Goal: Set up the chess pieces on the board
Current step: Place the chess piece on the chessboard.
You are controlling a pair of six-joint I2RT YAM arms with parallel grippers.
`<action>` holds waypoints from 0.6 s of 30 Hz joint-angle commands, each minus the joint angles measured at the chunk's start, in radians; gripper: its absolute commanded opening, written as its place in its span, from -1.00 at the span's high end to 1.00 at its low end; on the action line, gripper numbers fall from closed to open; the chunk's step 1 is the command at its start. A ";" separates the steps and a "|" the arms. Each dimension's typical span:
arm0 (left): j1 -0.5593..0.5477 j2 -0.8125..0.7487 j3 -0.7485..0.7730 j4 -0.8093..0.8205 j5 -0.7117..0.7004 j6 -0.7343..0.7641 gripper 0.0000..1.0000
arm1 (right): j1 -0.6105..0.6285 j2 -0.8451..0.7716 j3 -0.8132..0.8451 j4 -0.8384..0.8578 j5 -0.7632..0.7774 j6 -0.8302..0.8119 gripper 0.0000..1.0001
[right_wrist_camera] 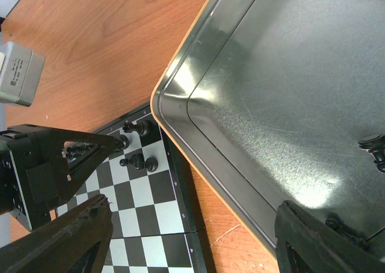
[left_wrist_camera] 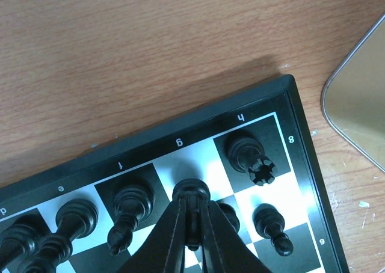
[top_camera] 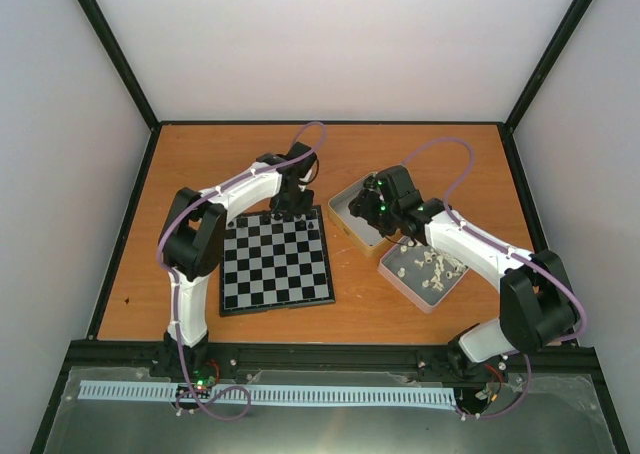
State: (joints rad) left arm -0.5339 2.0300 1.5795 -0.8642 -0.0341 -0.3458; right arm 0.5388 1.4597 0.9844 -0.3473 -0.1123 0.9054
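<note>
The board lies at mid-table, with black chess pieces along its far edge. My left gripper is shut on a black chess piece that stands on the white g8 square. Beside it stand a rook in the corner, a bishop and a pawn. My right gripper hangs open and empty over the rim of a silver tin, with black pieces lying in the tin at the right edge and near the right finger.
A second tin, holding several cream-white pieces, sits right of the board. The first tin nearly touches the board's far right corner. Orange tabletop runs behind both, and grey walls enclose the table.
</note>
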 commanded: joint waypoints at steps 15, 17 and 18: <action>0.006 0.026 0.039 0.004 -0.012 0.024 0.73 | 0.000 -0.013 -0.006 0.010 0.011 0.000 -0.47; 0.007 0.021 0.047 0.005 -0.021 0.023 0.72 | 0.000 -0.012 -0.003 0.007 0.021 -0.005 -0.47; 0.006 0.018 0.051 0.005 -0.022 0.024 0.72 | 0.000 -0.009 0.002 0.001 0.030 -0.011 -0.47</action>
State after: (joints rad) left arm -0.5339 2.0411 1.5795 -0.8639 -0.0364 -0.3397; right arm 0.5388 1.4597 0.9844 -0.3473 -0.1120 0.9054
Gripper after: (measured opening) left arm 0.137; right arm 0.735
